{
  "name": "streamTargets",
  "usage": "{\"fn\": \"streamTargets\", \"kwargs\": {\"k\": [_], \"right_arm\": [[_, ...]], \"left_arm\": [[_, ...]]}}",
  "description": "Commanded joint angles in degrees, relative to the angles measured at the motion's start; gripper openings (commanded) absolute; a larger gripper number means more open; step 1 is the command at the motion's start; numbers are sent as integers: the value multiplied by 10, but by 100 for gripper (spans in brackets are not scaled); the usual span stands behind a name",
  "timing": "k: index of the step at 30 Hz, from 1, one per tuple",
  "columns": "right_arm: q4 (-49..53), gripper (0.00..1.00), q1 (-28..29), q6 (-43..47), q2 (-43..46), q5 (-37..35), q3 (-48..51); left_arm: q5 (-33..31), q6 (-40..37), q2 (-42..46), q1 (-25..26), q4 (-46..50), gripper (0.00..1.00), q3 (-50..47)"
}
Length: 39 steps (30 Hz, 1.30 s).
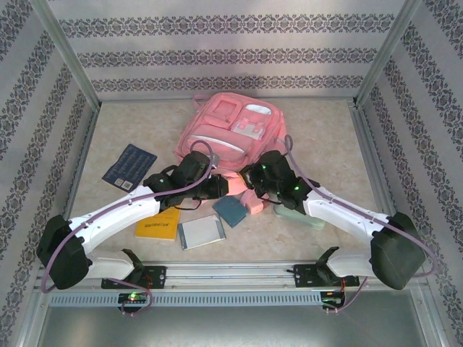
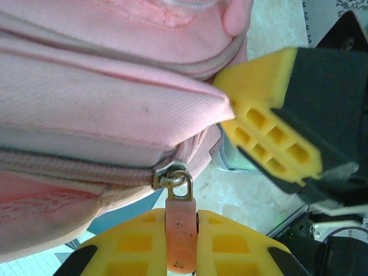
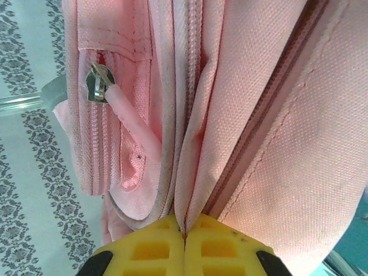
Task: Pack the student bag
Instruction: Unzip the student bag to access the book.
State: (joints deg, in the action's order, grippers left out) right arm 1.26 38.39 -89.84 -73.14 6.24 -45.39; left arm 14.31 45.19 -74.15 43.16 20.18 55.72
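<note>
Left claw [image 2: 181,227]: closed, its two yellow fingers pressed flat on the pink zipper pull [image 2: 181,250]. The pull hangs from a metal slider [image 2: 172,177] at the end of a zip line on the student bag [image 1: 231,130].

Right claw [image 3: 185,236]: closed, gripping a fold of the bag's pink fabric beside a zip seam, fingers meeting with no gap. In the left wrist view it pinches the cloth just beside the slider.

A second metal slider [image 3: 99,81] with its own pink pull sits higher on a side pocket, untouched.

Student bag: lies front pockets up at the middle of the table [image 1: 333,137], its top toward the far edge. Its near end is taken up between the two claws.

Loose items on the table, all but the dark blue card toward the near edge:
- Dark blue patterned card [image 1: 129,166], toward the left edge, well apart from the bag.
- Yellow booklet [image 1: 158,227], under the left arm.
- Grey-white flat pad [image 1: 202,233], just beside the booklet.
- Teal item [image 1: 230,210] and pink block [image 1: 255,205], side by side below the claws; contact cannot be told.
- Pale green case [image 1: 300,218], partly under the right arm.
</note>
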Motion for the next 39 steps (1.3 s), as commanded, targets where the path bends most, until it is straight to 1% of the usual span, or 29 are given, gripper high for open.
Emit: {"fn": "streamTargets", "kwargs": {"k": [1, 5, 9, 15, 19, 21, 26, 32, 37, 39], "right_arm": [[17, 0, -38, 41, 19, -21, 19], [36, 0, -63, 71, 28, -6, 23], [52, 0, -75, 101, 34, 5, 21], [116, 0, -107, 180, 27, 27, -16], [148, 0, -120, 225, 16, 35, -34], [154, 0, -126, 242, 10, 46, -39], [197, 0, -134, 296, -2, 40, -65], [273, 0, -155, 349, -5, -2, -94], [302, 0, -175, 387, -16, -7, -119], [325, 0, -178, 408, -26, -16, -134]], "left_arm": [[-18, -52, 30, 8, 31, 0, 21], [-43, -76, 40, -12, 80, 0, 30], [-28, -86, 49, -60, 93, 0, 21], [9, -101, 47, -154, 98, 0, 3], [30, -108, 24, -190, 84, 0, -6], [32, -113, 6, -198, 85, 0, -1], [25, -127, -15, -213, 94, 0, 13], [22, -143, -9, -215, 95, 0, 0], [9, -153, 9, -215, 86, 0, -30], [15, -148, 10, -215, 84, 0, -29]]}}
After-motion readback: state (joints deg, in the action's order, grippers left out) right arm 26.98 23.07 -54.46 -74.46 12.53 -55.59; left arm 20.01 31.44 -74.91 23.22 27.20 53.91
